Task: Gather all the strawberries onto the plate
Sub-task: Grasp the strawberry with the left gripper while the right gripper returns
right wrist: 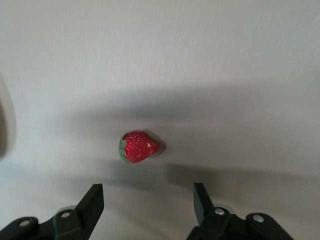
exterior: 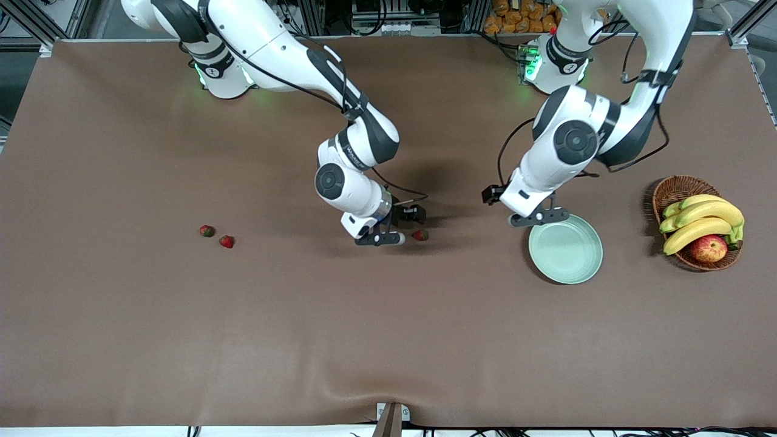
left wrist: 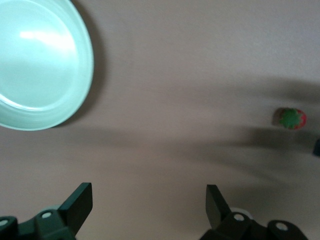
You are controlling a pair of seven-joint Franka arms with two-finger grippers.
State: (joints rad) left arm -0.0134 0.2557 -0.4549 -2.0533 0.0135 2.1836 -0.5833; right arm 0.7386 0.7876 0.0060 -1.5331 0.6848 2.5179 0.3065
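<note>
On brown table (exterior: 182, 334) | three strawberries (exterior: 420, 235) | plate (exterior: 566, 249) empty

Readable text: none that can be made out.
Right arm (exterior: 358, 159): a dark band at the wrist carries small lettering, too small to read.
Arm bases: a round dark mark sits on each, by the green lights, illegible.
Plate, strawberries, basket, table cover: no print, label or number shows.
Wrist views: no writing on fingers or table.
</note>
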